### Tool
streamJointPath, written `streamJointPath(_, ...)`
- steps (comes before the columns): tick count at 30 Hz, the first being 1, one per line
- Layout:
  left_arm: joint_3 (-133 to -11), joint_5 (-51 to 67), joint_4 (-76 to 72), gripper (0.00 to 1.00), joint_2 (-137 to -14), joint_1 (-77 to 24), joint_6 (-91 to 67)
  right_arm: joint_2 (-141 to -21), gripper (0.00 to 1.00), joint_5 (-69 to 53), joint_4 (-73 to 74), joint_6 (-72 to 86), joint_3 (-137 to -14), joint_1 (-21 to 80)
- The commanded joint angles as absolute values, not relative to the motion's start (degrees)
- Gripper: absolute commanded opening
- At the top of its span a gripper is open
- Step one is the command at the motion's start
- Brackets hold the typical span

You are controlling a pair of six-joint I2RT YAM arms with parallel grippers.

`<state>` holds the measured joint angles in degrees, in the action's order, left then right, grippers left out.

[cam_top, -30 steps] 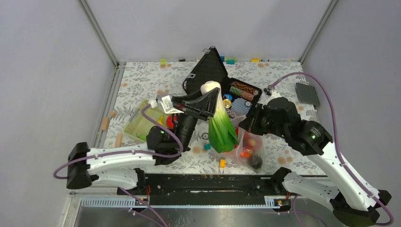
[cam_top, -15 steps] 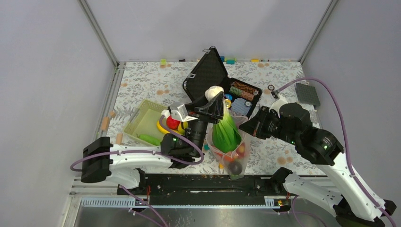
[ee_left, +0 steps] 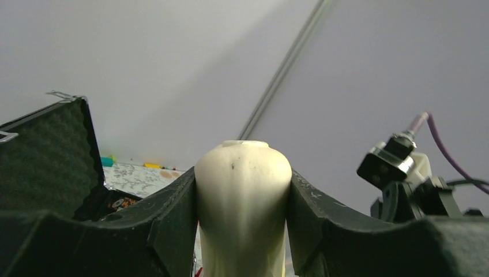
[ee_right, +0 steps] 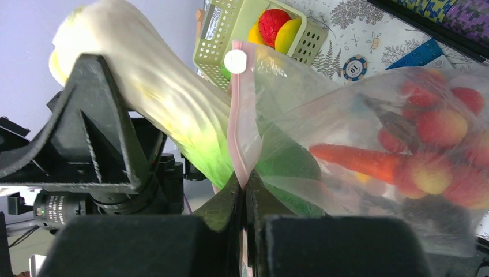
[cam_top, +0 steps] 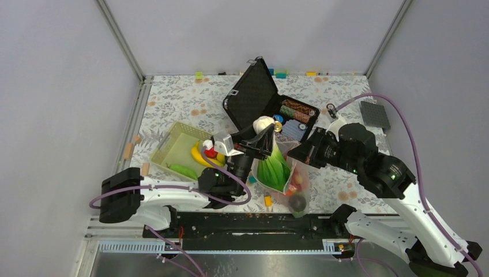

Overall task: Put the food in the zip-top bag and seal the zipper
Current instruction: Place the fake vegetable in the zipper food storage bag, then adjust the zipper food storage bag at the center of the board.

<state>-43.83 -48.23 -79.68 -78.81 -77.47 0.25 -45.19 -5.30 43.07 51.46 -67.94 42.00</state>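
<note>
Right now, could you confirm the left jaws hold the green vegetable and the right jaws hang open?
Not open: the right wrist view shows the right jaws shut on the bag's pink zipper; the left jaws hold the green vegetable.

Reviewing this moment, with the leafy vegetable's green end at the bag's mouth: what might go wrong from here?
1. The right gripper pinches only one spot of the zipper; the loaded zip-top bag could pull free or sag shut.
2. The left gripper holds the leafy vegetable by its white end; dropped now, the stalk would likely stick out and block sealing.
3. The leafy vegetable is still going in, so the bag must stay open.
</note>
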Motion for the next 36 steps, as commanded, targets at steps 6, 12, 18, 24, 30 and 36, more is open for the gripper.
streamJointPath(6,-39.7,-36.5,-83.7,0.29,-77.4,-78.7,0.2,-45.2,0.00,-4.6,34.4,54.8,-69.4,41.9)
streamJointPath(12,-35.8,-29.8,-83.5,0.80,-75.3,-78.7,0.2,-45.2,0.00,-3.5,34.3,54.0,-69.6,41.8)
streamJointPath(18,-29.8,-26.3,-78.5,0.99,-65.7,-79.0,-4.6,-45.3,0.00,-2.3,34.4,52.7,-69.4,41.8)
streamJointPath(24,-34.5,-35.5,-31.8,0.99,-48.9,-78.8,-20.0,-45.3,0.00,-1.0,35.9,50.5,-69.4,41.6)
streamJointPath(30,-51.7,-42.9,9.8,0.99,-50.4,-77.1,-32.1,-45.8,0.00,-3.9,35.9,48.4,-68.8,41.7)
streamJointPath(36,-59.8,-23.2,27.1,0.98,-56.0,-67.9,-38.6,-45.5,0.00,-5.3,35.7,47.2,-68.1,41.6)
